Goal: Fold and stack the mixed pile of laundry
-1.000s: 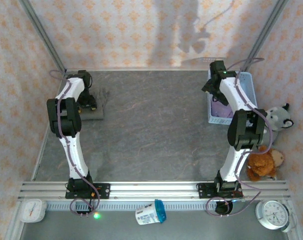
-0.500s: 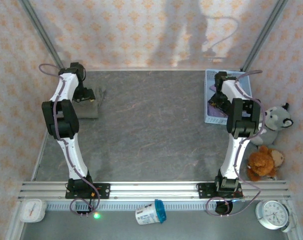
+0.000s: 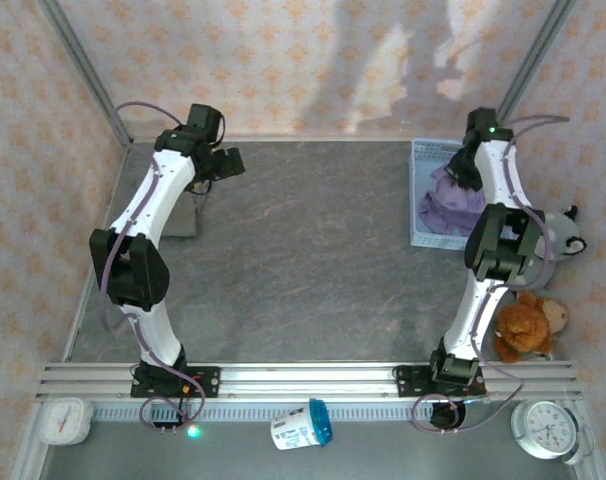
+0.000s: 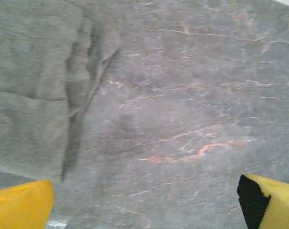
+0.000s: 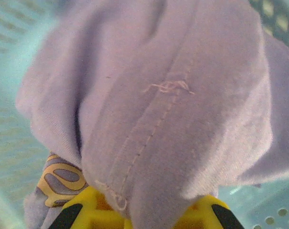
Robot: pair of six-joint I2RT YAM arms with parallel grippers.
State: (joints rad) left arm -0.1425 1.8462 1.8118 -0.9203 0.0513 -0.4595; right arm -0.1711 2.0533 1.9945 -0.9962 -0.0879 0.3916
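Your left gripper [image 3: 223, 162] hangs over the table [image 3: 313, 250] at 11 o'clock. Its yellow fingers [image 4: 20, 205] are spread wide with nothing between them. The olive-grey garment [image 4: 35, 95] lies flat at 10 o'clock, close to the table's left edge, and its creased border is near that gripper. At 2 o'clock your right gripper [image 3: 464, 170] is pinching a fold of the lavender T-shirt [image 5: 173, 95]. The shirt drapes down into the blue basket [image 3: 419, 190], which sits against the right edge. You have open room across the wide middle of the table.
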